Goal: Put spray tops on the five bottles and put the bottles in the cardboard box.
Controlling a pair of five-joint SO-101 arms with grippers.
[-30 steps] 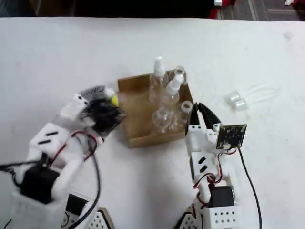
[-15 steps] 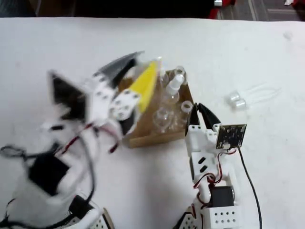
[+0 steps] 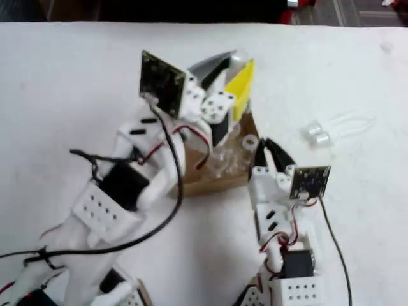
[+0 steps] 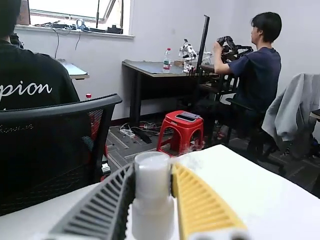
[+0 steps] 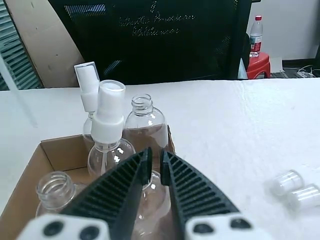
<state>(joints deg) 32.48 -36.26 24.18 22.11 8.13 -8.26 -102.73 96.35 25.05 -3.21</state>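
The cardboard box (image 3: 210,183) sits mid-table, and my left arm stretches across it. My left gripper (image 3: 233,61) is at the box's far side, shut on a white spray top (image 4: 152,200) between its grey and yellow fingers. My right gripper (image 3: 265,141) is shut with nothing in it, its tip beside the box's right wall. In the right wrist view the box (image 5: 30,165) holds two bottles with spray tops (image 5: 107,115) and three open-necked bottles (image 5: 142,105). The right gripper (image 5: 155,155) points at them. My left arm hides most of the box in the high view.
Two loose spray tops (image 3: 317,134) with thin tubes lie on the white table right of the box, also seen as spray tops (image 5: 295,187) in the right wrist view. Both arm bases stand at the near table edge.
My left arm swung from left of the box up and across it to the far right corner, gripper raised. The right arm stayed still.
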